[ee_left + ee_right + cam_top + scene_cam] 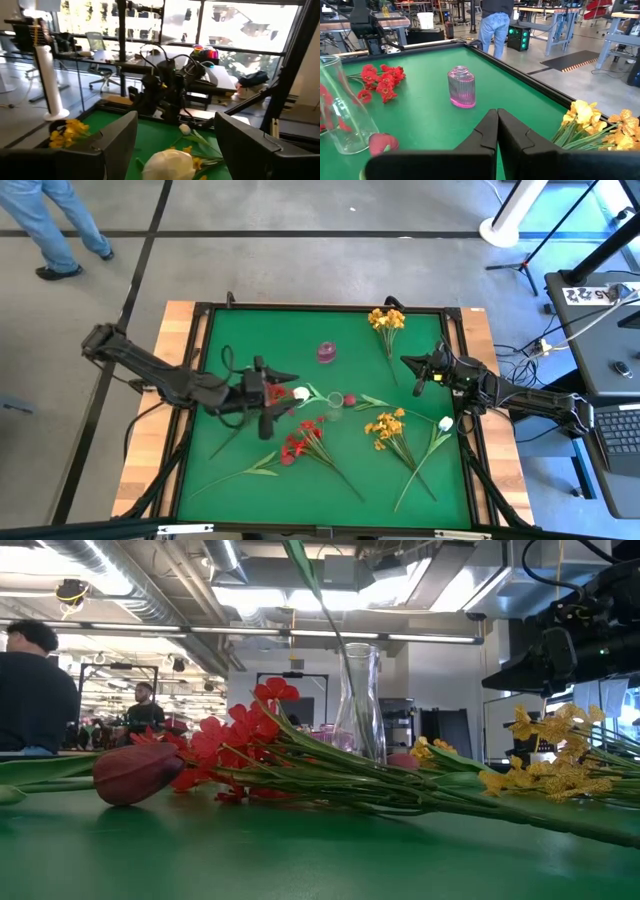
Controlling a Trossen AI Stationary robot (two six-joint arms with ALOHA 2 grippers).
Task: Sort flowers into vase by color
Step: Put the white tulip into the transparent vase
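Note:
My left gripper is open at the table's middle and points level. Its fingers stand on either side of a white bud without touching it. That white flower has its stem stuck in the clear glass vase and leans on the rim. Red flowers and a red bud lie on the green mat. Yellow flowers lie at the far side and at the near right, beside another white flower. My right gripper waits shut at the right.
A small pink glass vase stands on the mat beyond the clear one. A black frame rims the green mat. A person stands on the floor past the table's far left corner.

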